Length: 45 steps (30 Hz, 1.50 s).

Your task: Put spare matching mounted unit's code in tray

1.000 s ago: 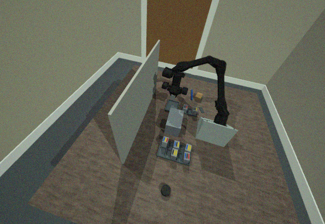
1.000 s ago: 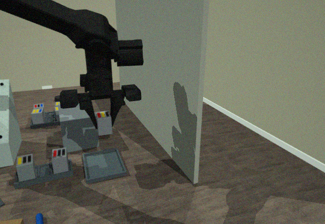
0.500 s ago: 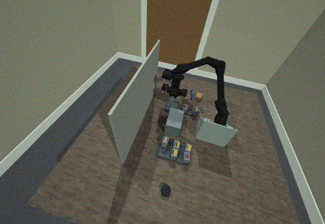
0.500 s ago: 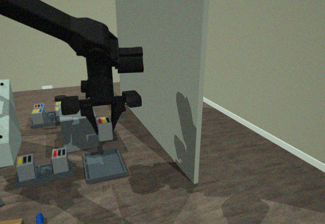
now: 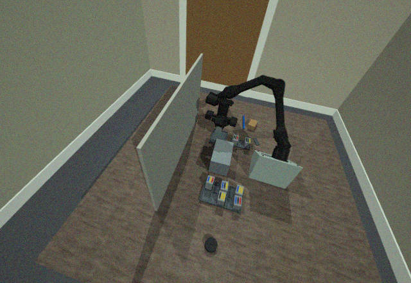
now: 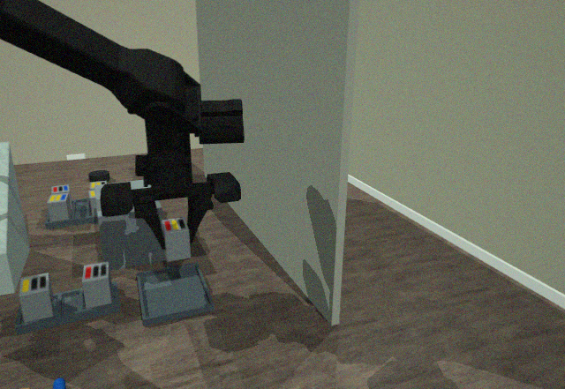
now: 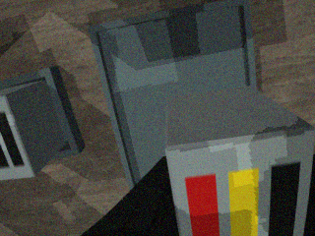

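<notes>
My gripper (image 5: 219, 127) (image 6: 177, 240) is shut on a grey spare (image 6: 177, 243) (image 7: 236, 115) with red, yellow and black stripes on its top. The spare is held upright above the far part of the empty grey tray (image 5: 219, 135) (image 6: 176, 299) (image 7: 143, 113), with a gap beneath it. Beside the tray, a small rack (image 6: 72, 302) holds a spare with red, black and black stripes (image 5: 235, 137) (image 6: 96, 285) (image 7: 36, 120) and one with yellow, black and black stripes (image 5: 247, 140) (image 6: 36, 299). The mounted unit's printed code cannot be made out.
A grey box (image 5: 221, 157) (image 6: 123, 241) stands close behind the tray. A tall panel (image 5: 172, 124) (image 6: 274, 102) stands on the tray's other side. A larger rack (image 5: 207, 195) holds several striped spares. A pale slanted panel (image 5: 273, 172), blue stick (image 5: 243, 122), tan block (image 5: 252, 124) and black disc (image 5: 210, 244) also stand or lie around.
</notes>
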Available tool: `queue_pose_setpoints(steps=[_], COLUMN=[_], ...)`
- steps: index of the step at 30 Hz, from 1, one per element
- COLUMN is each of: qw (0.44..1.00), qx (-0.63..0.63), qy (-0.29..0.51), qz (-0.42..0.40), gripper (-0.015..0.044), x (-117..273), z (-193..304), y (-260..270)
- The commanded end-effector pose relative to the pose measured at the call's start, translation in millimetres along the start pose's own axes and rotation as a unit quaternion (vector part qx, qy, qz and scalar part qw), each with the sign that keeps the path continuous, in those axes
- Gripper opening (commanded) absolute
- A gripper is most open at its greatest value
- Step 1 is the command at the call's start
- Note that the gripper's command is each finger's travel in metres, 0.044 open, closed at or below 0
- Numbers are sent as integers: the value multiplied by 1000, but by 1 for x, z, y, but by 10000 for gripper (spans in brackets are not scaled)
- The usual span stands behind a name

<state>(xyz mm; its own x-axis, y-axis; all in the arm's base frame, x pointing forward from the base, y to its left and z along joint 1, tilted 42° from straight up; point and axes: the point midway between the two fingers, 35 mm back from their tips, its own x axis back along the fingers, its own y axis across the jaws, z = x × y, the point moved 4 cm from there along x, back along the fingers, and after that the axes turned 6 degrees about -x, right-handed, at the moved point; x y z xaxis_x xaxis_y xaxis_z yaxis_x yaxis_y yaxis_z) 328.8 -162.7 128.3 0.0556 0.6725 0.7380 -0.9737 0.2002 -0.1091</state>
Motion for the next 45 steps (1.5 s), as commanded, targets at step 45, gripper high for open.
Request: queue_pose_setpoints(steps=[45], qw=[1000], qx=[5], qy=[3], qz=[-1], gripper=[0], x=[-51], z=[2], y=[8])
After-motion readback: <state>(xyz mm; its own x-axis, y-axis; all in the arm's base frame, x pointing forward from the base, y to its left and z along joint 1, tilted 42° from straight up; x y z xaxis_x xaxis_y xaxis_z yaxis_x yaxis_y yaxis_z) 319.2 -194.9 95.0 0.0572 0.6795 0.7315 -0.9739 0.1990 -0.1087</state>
